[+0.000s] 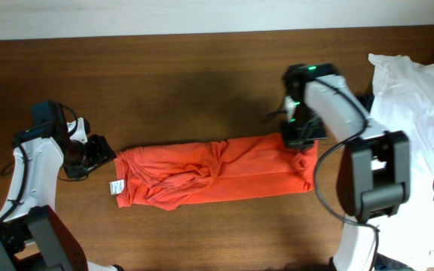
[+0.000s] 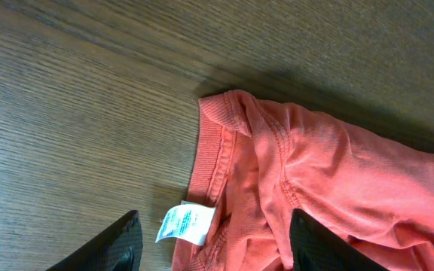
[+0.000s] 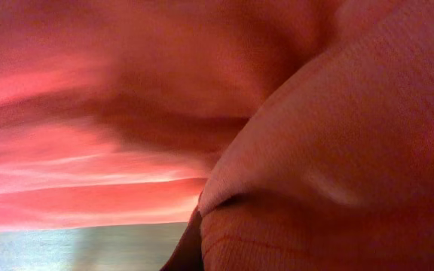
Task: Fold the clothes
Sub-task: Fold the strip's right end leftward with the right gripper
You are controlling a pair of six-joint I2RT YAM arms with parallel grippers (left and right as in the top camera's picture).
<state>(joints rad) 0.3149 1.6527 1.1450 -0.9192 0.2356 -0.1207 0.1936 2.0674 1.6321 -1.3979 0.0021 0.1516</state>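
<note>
Orange-red T-shirt [image 1: 217, 173] spans left gripper [image 1: 107, 156] to right gripper [image 1: 301, 141].

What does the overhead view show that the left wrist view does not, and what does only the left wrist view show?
Only overhead: the whole orange-red T-shirt lying as a long strip, the right gripper at its right end, and a white T-shirt at the table's right edge.
Only left wrist: the ribbed collar with its stitching, and, seen close, the left gripper open above that end.
Both: the shirt's collar end, its white tag and the wooden table.
</note>
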